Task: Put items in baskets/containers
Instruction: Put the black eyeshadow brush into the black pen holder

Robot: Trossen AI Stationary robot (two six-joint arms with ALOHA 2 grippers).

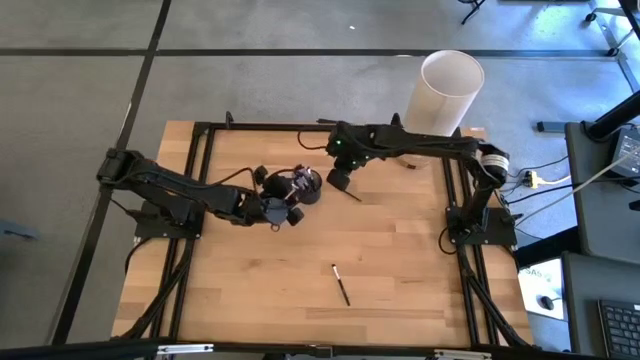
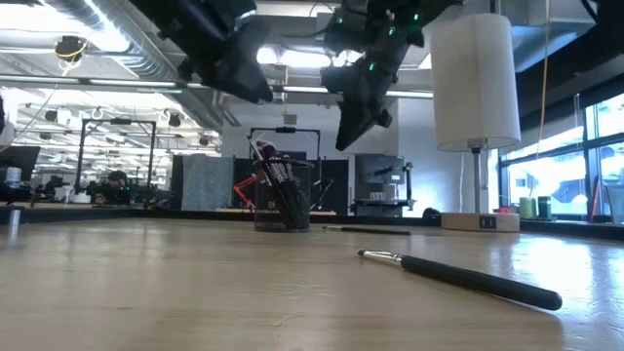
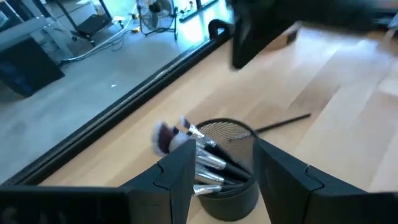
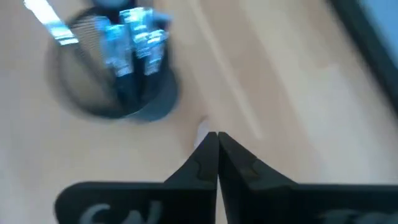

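Observation:
The black mesh cup [image 1: 303, 185] stands upright on the wooden table and holds several brushes, heads up; it also shows in the low view [image 2: 283, 200]. One brush [image 1: 352, 194] lies flat on the table just right of the cup. Another brush [image 1: 341, 284] lies flat nearer the front edge. My left gripper [image 1: 275, 212] is open and empty, above the cup's near-left side; its wrist view shows the cup [image 3: 233, 186] below, between the fingers. My right gripper [image 1: 340, 180] is shut and empty, above the table to the right of the cup [image 4: 118, 81].
A tall white cylinder [image 1: 445, 92] stands at the table's far right corner. A black frame [image 1: 205, 140] runs along the table's edges. There is bare wood at the front left and right of the near brush [image 2: 468, 276].

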